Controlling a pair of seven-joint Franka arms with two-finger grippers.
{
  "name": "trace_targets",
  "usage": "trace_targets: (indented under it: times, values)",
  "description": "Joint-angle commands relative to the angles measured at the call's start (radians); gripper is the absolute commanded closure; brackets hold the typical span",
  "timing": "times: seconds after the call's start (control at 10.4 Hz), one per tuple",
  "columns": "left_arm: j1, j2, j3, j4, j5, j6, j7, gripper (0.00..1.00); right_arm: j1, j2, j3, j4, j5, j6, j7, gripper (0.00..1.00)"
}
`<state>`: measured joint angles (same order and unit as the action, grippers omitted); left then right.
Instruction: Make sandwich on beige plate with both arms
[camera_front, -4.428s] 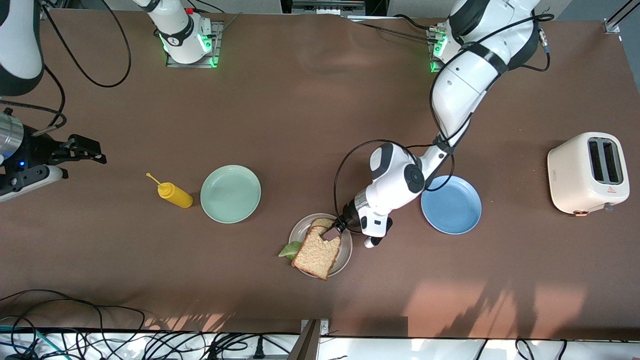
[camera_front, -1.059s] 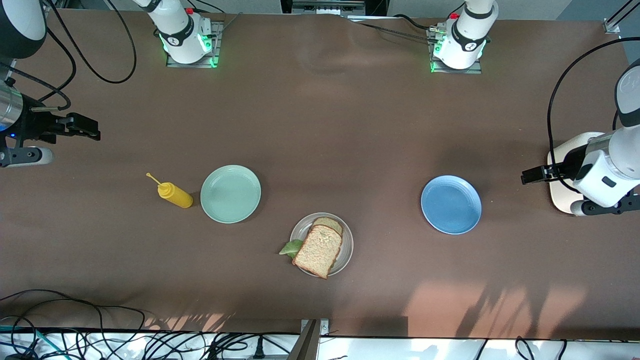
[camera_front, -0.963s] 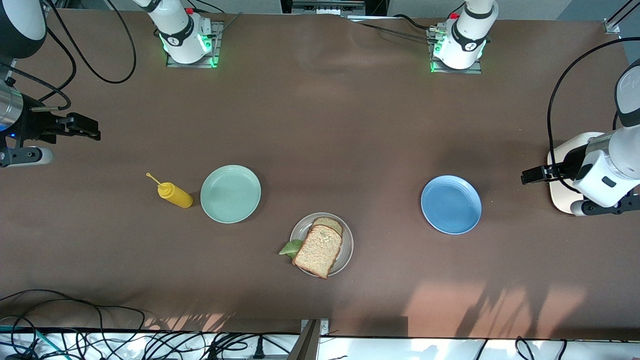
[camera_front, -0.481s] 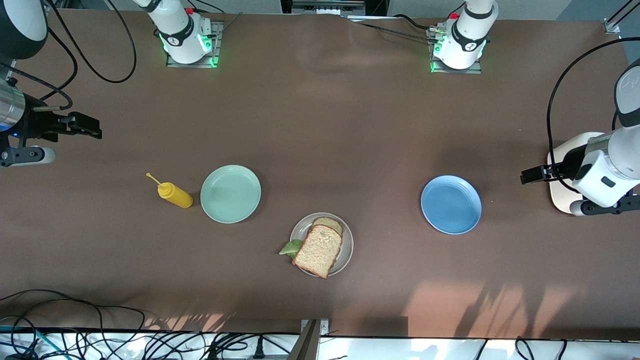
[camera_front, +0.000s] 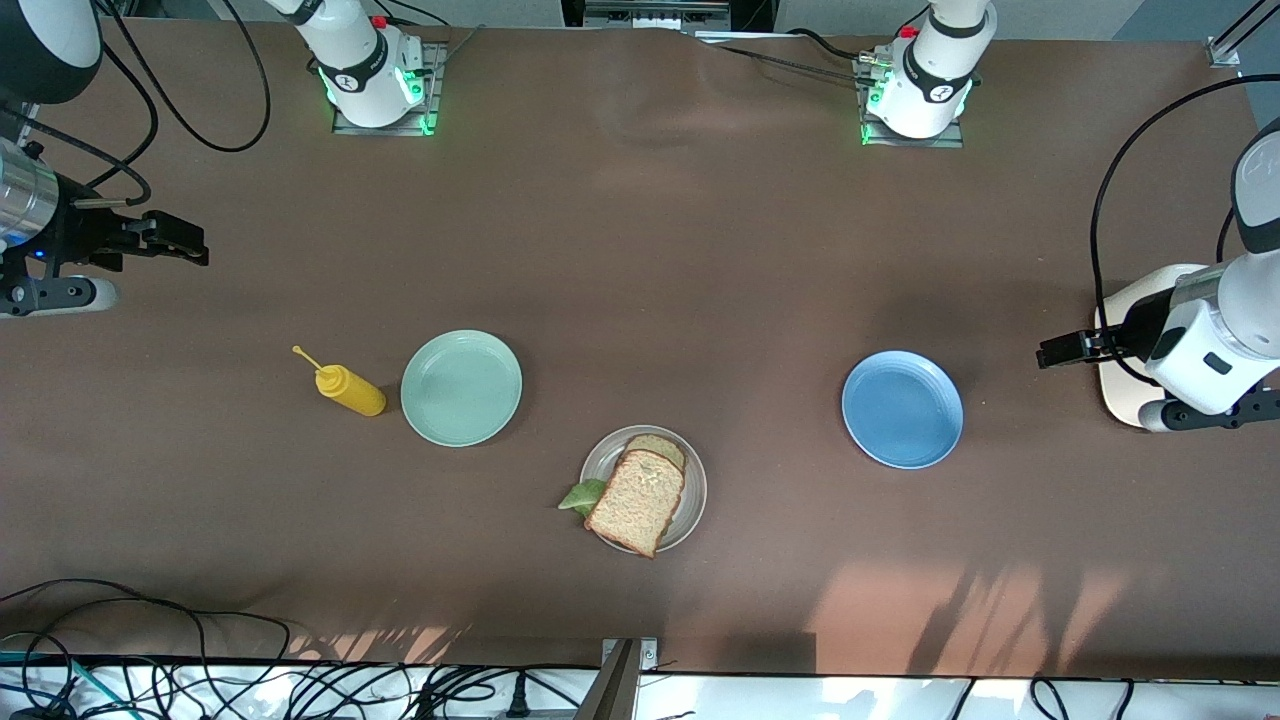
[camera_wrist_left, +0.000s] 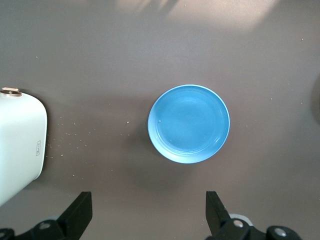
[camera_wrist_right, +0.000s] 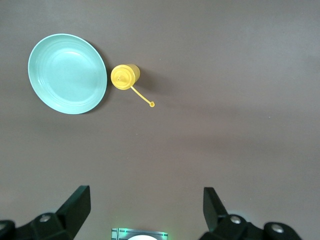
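A: So where does the brown wholegrain bread sandwich (camera_front: 636, 501) lie?
B: On the round beige plate (camera_front: 692, 490), near the front camera, its long axis running diagonally, green lettuce poking out toward the right arm's end.
A: And the grippers?
B: The black left gripper (camera_front: 1062, 349) waits with jaws wide apart over the table beside the cream toaster (camera_front: 1122, 395); its wrist view alone shows crumbs near the round blue plate (camera_wrist_left: 189, 123). The right gripper (camera_front: 180, 240) hangs spread too, and its wrist view frames the yellow squeeze bottle (camera_wrist_right: 125, 76) just beside the mint-green plate (camera_wrist_right: 67, 73).

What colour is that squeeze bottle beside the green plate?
Yellow; the squeeze bottle shows best in the right wrist view.
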<state>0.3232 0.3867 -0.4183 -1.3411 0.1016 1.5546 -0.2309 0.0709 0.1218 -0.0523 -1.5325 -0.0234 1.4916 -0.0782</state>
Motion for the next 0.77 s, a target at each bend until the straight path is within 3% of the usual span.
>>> trace_targets:
  times: [0.0, 0.67]
  values:
    - [0.016, -0.029, -0.004, -0.007, -0.026, 0.012, 0.021, 0.0, -0.002, -0.05, -0.001, -0.058, 0.016, 0.029, 0.008, 0.0]
    - [-0.007, -0.026, 0.015, -0.004, -0.028, 0.013, 0.022, 0.0, -0.005, -0.044, -0.001, -0.046, 0.019, 0.036, 0.006, 0.0]
